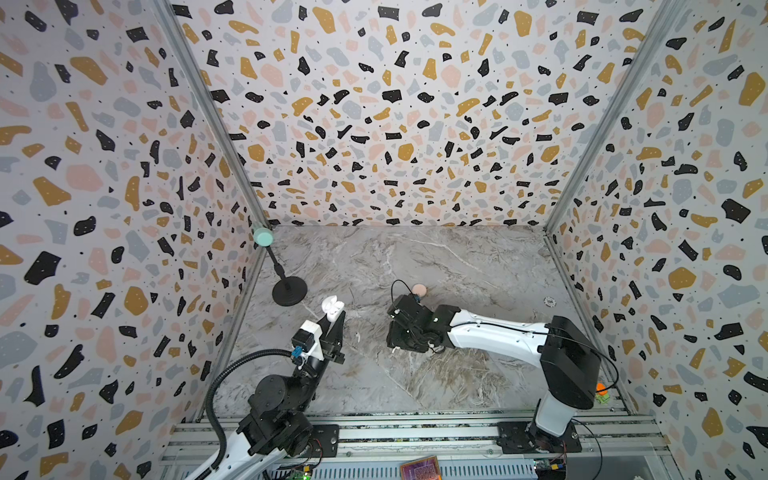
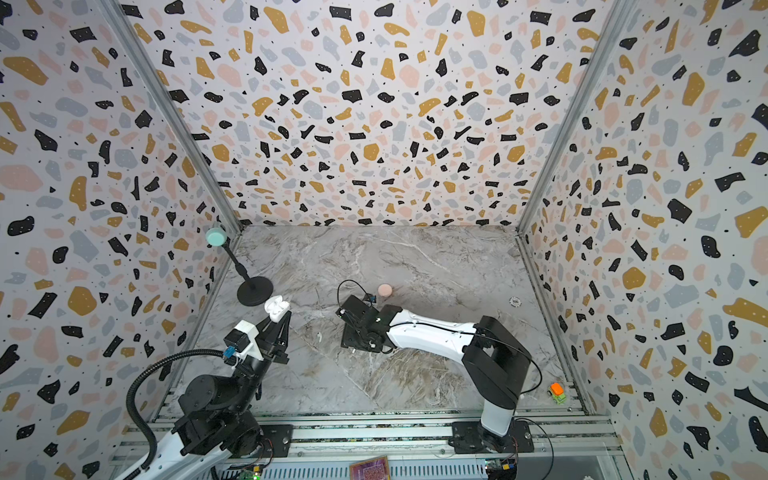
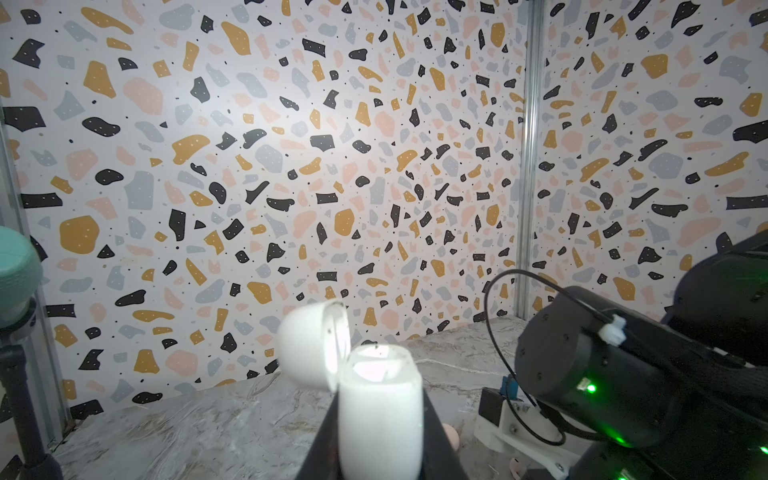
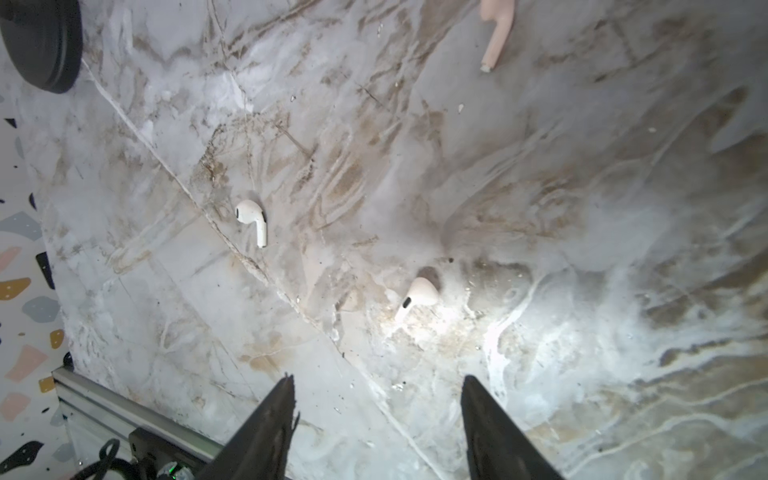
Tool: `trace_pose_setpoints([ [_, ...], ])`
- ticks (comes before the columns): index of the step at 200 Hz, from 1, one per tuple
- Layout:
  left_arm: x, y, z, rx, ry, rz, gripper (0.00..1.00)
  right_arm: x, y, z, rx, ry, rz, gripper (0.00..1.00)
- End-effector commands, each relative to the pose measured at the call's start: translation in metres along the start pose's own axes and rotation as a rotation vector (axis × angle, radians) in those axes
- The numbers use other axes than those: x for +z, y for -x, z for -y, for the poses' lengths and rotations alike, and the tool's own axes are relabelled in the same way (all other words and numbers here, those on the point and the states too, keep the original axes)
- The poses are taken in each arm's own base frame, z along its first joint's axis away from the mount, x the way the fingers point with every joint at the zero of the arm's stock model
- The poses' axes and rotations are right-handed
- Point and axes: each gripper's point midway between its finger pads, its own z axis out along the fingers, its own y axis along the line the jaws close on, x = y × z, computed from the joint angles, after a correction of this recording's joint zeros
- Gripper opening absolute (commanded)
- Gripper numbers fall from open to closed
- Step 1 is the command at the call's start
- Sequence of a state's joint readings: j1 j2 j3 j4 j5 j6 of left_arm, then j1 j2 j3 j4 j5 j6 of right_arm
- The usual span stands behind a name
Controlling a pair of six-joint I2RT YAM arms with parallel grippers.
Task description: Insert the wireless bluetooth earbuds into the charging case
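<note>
Left gripper (image 1: 333, 318) clamps the white case (image 3: 380, 411), lid open, clear of the worktop (image 1: 415, 257). Right gripper (image 4: 376, 382) fingers apart, empty, above white earbud (image 4: 251, 220) and second earbud (image 4: 417, 297) mid-worktop; pink earbud (image 4: 496, 33) nearby. Likely none seated yet.

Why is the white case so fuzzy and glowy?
Left wrist view: the case sits near the lens, so it blurs and glare whitens it. In both top views the case is small but sharper. Right wrist view: a bright patch washes out the table.

Top views high overhead, wrist cameras close, all sharing tabletop (image 1: 457, 257)
</note>
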State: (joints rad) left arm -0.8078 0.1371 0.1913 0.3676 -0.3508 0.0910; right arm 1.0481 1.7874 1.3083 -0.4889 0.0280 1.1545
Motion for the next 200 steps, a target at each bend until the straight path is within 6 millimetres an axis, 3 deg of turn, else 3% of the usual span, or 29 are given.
trace_pose_setpoints([
  [1,-0.003,0.024,-0.007,-0.024,0.023,0.076,0.0,0.005,-0.012,0.013,0.019,-0.158,-0.042,0.63],
  [28,-0.004,0.025,-0.006,-0.031,0.016,0.082,0.0,0.013,-0.016,0.004,0.018,-0.17,-0.049,0.61],
  [122,-0.006,0.029,-0.005,-0.041,0.008,0.094,0.0,0.022,-0.01,0.022,0.128,-0.242,0.003,0.57],
  [200,-0.007,0.029,-0.006,-0.04,0.009,0.095,0.0,0.036,-0.009,0.023,0.116,-0.272,-0.013,0.51],
])
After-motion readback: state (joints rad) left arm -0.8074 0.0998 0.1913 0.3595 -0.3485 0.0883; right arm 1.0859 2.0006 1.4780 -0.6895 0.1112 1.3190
